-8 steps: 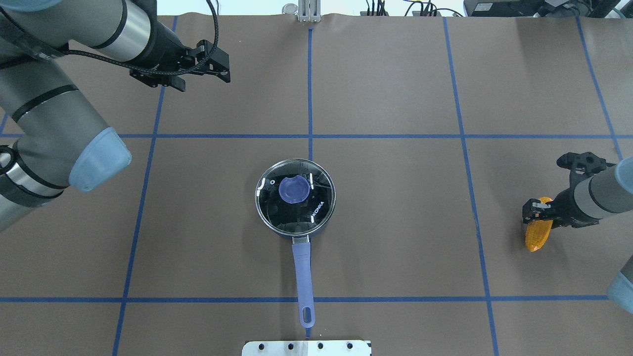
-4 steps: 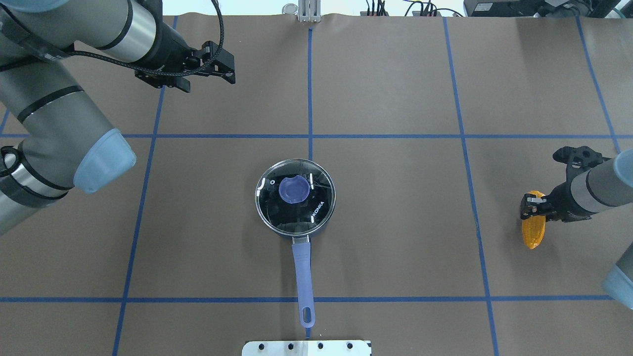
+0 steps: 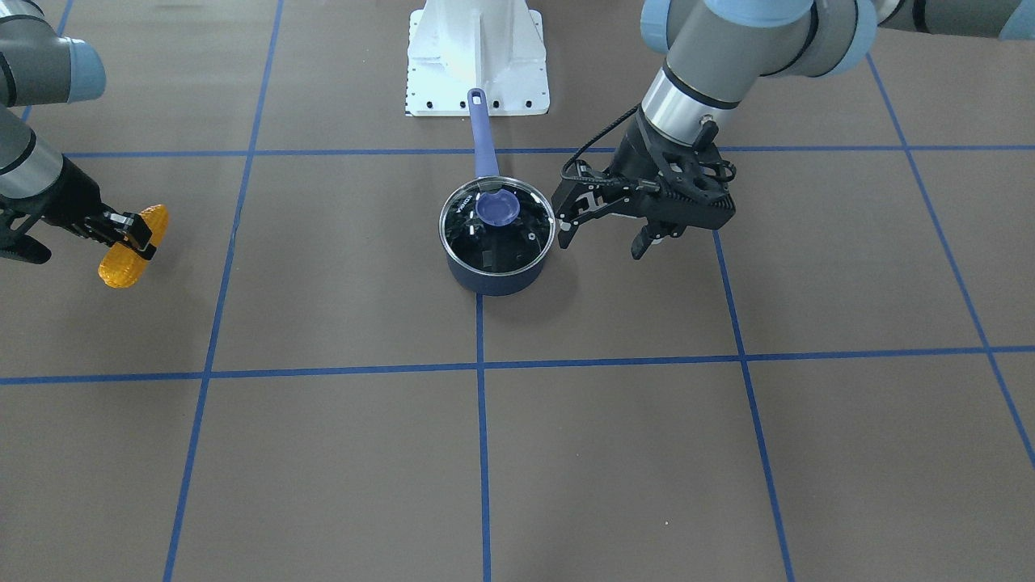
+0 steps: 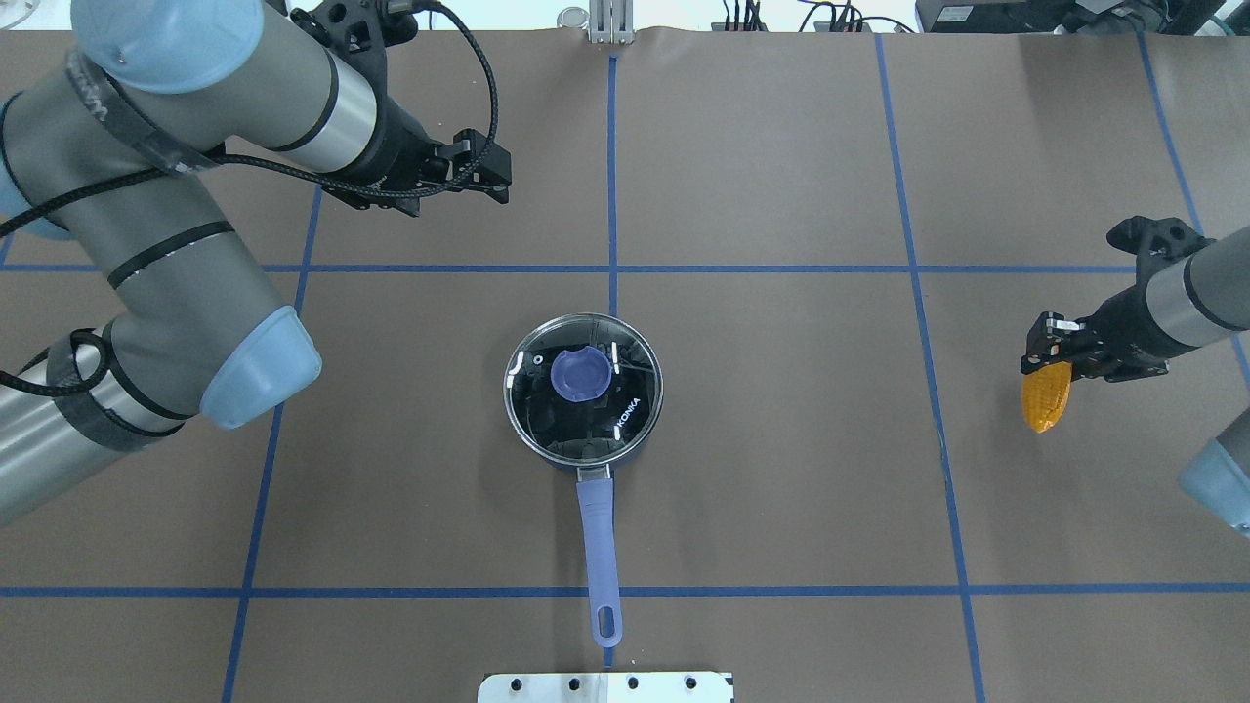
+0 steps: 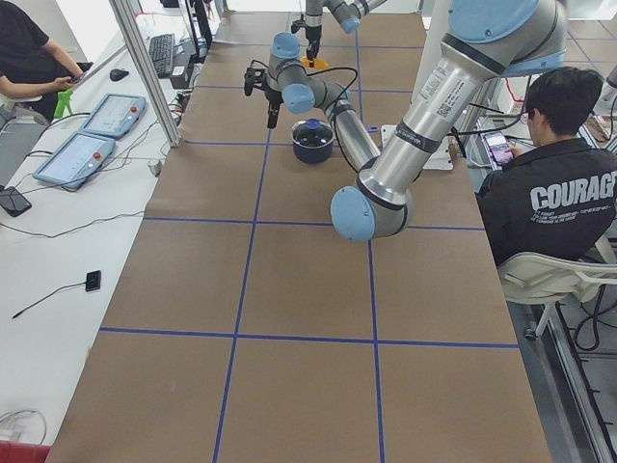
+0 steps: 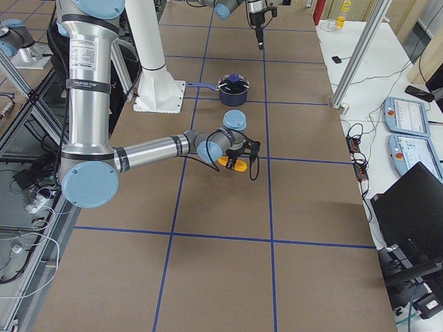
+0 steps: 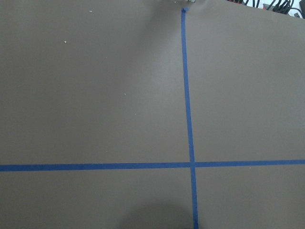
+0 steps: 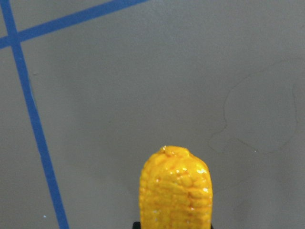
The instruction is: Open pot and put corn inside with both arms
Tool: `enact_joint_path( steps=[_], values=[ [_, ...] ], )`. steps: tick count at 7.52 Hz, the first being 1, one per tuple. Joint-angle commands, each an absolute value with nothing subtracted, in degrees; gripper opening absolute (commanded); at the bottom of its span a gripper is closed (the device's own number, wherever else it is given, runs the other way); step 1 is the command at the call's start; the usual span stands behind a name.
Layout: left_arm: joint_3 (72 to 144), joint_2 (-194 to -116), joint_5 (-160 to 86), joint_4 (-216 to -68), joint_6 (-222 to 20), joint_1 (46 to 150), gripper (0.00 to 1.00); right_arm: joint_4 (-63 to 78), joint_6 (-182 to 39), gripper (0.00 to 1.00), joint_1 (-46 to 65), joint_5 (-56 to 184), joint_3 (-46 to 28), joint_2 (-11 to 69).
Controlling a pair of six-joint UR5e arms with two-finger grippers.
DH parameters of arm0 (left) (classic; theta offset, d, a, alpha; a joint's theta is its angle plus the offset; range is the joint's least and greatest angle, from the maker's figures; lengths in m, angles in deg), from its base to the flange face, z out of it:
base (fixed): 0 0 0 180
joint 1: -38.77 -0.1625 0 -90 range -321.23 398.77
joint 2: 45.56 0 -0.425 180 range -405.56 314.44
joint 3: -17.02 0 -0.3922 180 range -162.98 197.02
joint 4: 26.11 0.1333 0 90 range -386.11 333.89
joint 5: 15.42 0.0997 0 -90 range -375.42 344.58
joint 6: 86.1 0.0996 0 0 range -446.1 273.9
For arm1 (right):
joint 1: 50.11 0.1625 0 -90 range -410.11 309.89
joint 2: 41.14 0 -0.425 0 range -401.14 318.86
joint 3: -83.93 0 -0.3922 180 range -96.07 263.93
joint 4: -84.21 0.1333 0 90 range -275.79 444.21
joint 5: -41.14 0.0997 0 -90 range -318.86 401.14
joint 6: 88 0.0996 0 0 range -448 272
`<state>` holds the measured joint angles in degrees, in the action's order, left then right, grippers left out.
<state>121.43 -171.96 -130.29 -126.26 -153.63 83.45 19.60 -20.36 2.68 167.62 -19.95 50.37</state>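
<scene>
- Right in the middle of the worktop (image 4: 781, 439) the pot (image 3: 493, 281) is seen. Its long handle (image 4: 598, 547) is pointed at the robot's edge.
- The mouth of the pot is covered by a round glass lid (image 4: 547, 415) with a blue knob (image 4: 582, 375), so the way in is shut.
- The corn (image 4: 1045, 398) is found over the right side of the worktop, well apart from the pot.
- The right gripper (image 4: 1047, 356) is clamped on the middle of the corn, and both ends are left sticking out. The corn is lifted clear of the worktop.
- The left gripper (image 3: 602, 238) is held up in the air with its fingers spread apart and nothing between them. It is placed between the pot and the far edge, a bit to the left side.
- Blue tape lines (image 4: 762, 268) are laid in squares over the brown worktop.
- A white metal plate (image 4: 605, 686) is fixed at the robot's edge, just past the end of the handle.
- A metal post (image 4: 605, 20) and some cables (image 4: 781, 15) are seen at the far edge.
- A person (image 5: 554, 183) is seated beside the robot's edge.
</scene>
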Motion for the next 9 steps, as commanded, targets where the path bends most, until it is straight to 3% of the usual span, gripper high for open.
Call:
enact_joint_path(
  steps=[1, 6, 9],
  values=[
    [121.5, -172.7, -124.8, -125.8, -155.7, 77.5, 0.98, 10.4, -21.1, 0.39, 4.4, 167.8, -19.9, 42.6],
    [122.7, -175.9, -117.7, -118.4, -155.6, 68.2, 0.98, 2.5, -24.9, 0.4, 8.0, 168.1, -19.4, 34.8],
    [122.4, -178.2, -113.5, -113.2, -155.4, 64.3, 0.98, 2.3, -25.7, 0.4, 8.3, 168.2, -18.9, 34.7]
  ],
)
